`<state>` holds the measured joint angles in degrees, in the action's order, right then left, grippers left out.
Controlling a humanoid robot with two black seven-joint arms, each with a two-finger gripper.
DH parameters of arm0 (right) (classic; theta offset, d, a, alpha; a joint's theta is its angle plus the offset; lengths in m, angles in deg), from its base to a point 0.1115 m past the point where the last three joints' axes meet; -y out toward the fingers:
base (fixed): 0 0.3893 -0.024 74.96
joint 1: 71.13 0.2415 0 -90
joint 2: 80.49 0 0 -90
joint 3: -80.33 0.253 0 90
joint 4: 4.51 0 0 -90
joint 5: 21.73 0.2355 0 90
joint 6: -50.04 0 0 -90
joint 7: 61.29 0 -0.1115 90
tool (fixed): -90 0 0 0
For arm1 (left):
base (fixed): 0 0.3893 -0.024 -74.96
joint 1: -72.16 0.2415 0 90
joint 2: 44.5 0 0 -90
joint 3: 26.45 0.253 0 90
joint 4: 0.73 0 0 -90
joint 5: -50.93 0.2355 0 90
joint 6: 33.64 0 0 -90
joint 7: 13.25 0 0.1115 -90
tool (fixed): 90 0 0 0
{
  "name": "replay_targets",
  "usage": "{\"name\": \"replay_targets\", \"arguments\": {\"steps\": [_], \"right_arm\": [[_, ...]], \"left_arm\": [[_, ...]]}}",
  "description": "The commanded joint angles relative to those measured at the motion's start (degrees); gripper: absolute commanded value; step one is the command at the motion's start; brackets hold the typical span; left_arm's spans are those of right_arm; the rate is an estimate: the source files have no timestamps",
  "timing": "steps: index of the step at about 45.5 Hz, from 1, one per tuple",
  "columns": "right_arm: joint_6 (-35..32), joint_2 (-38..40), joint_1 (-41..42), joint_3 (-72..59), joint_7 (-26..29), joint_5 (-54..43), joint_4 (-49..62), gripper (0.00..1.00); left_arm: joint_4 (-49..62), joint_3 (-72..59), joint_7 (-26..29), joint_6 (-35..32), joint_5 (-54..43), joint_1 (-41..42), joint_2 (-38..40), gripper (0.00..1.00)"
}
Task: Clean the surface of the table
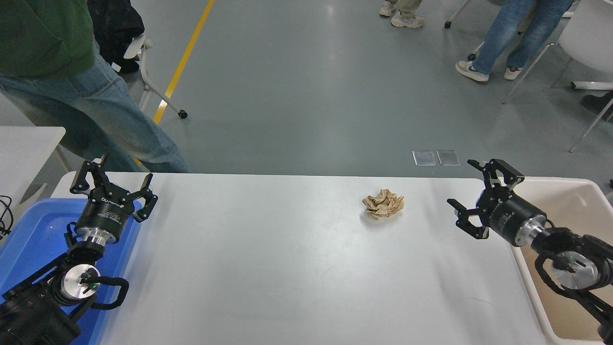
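Note:
The table surface is a wide white top filling the lower half of the head view. A crumpled ball of brown paper lies on it, right of centre near the far edge. My right gripper hovers open to the right of the paper, a good hand's width away, with nothing between its fingers. My left gripper is parked open at the far left corner, above the blue bin.
A beige tub stands at the table's right edge, under my right arm. A blue bin sits at the left edge. A person in jeans stands beyond the far left corner. A smaller white table shows at the left.

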<state>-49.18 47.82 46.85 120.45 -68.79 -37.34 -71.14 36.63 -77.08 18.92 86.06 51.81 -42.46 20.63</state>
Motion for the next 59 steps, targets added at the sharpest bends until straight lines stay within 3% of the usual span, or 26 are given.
{"name": "replay_targets", "arguments": {"steps": [1, 17, 31, 41, 59], "right_arm": [[2.1, 2.6, 3.9, -5.6, 0.6, -11.9, -4.6, 1.00], [8.3, 2.1, 10.3, -14.1, 0.5, -33.3, -7.6, 1.00], [13.9, -0.3, 19.0, -25.9, 0.5, -39.4, -7.1, 1.00], [16.3, -0.5, 20.4, -29.2, 0.5, -42.1, -4.3, 1.00], [32.4, -11.1, 19.6, -34.2, -0.1, -50.0, 3.1, 1.00]], "left_arm": [[0.0, 0.0, 0.0, 0.0, 0.0, 0.0, 0.0, 0.99], [0.0, 0.0, 0.0, 0.0, 0.0, 0.0, 0.0, 0.99], [0.0, 0.0, 0.0, 0.0, 0.0, 0.0, 0.0, 0.99], [0.0, 0.0, 0.0, 0.0, 0.0, 0.0, 0.0, 0.99], [0.0, 0.0, 0.0, 0.0, 0.0, 0.0, 0.0, 0.99]]}}
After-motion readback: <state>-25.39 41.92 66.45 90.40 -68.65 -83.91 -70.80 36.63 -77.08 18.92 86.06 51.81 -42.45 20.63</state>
